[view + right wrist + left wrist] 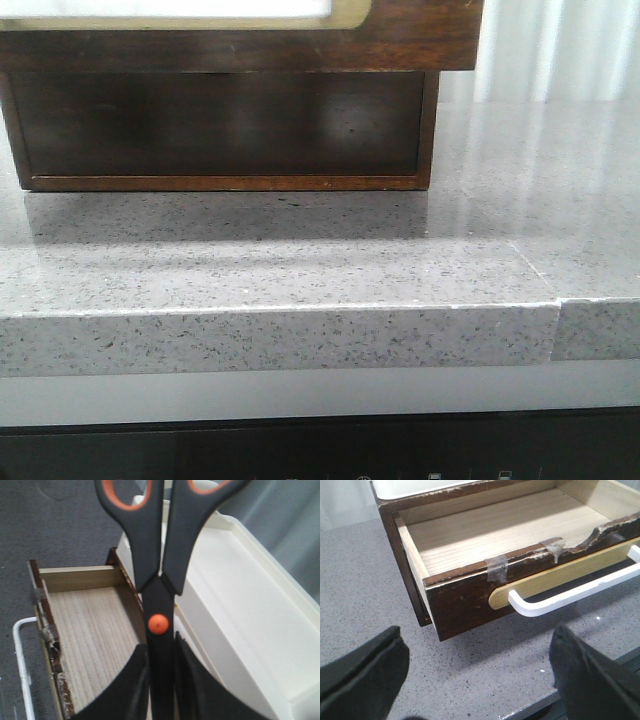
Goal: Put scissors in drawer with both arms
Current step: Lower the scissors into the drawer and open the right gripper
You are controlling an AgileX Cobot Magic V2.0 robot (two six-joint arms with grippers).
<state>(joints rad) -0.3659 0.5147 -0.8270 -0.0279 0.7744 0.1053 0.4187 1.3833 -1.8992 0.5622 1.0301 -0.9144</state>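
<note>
The scissors (pixel 150 555) have dark grey handles, orange-lined loops and an orange pivot. My right gripper (pixel 161 647) is shut on them just past the pivot, handles pointing away from the wrist. They hang above the drawer (pixel 80 577), which stands open with a bare light-wood bottom. In the left wrist view the drawer (pixel 470 597) shows its dark brown front and white handle (pixel 570 592). My left gripper (pixel 480 670) is open and empty over the counter, just in front of that drawer. In the front view the drawer (pixel 400 40) front shows above the cabinet base; neither gripper appears there.
A cream-white cabinet top (pixel 240 610) runs beside the drawer. Tape patches (pixel 496 569) sit on the chipped drawer rim. The speckled grey counter (pixel 300 260) ends in a front edge (pixel 280 340), with the dark cabinet base (pixel 220 125) standing on it.
</note>
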